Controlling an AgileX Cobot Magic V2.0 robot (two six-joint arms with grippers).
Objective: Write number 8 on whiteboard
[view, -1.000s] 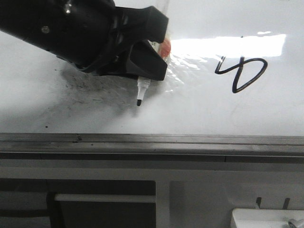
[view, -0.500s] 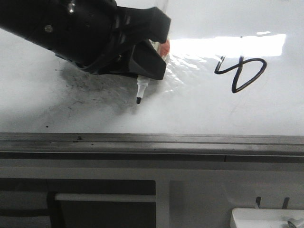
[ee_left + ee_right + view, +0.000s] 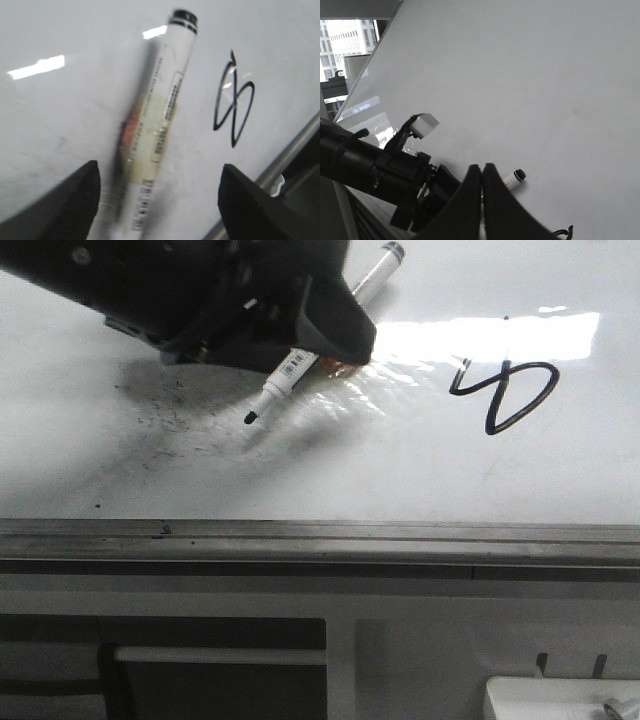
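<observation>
The number 8 (image 3: 505, 395) is a thin black loop, tilted sideways, on the right of the whiteboard (image 3: 400, 470). It also shows in the left wrist view (image 3: 234, 102). A white marker (image 3: 280, 383) with a black tip lies slanted on the board. My left gripper (image 3: 330, 340) is over it. In the left wrist view its jaws stand wide apart, and the marker (image 3: 162, 115) lies loose between them, touching neither. My right gripper (image 3: 482, 167) is shut and empty above the board. Past it I see the marker's end (image 3: 514, 178) and the left arm (image 3: 385, 170).
Black specks and smudges (image 3: 170, 415) mark the board's left part. The grey metal ledge (image 3: 320, 535) runs along the near edge. Below it are a cabinet handle (image 3: 220, 655) and a white object (image 3: 560, 700) at the lower right.
The left gripper has opened and let go of the marker. The marker, held tip-down before, now lies slanted on the board with its tip further left.
</observation>
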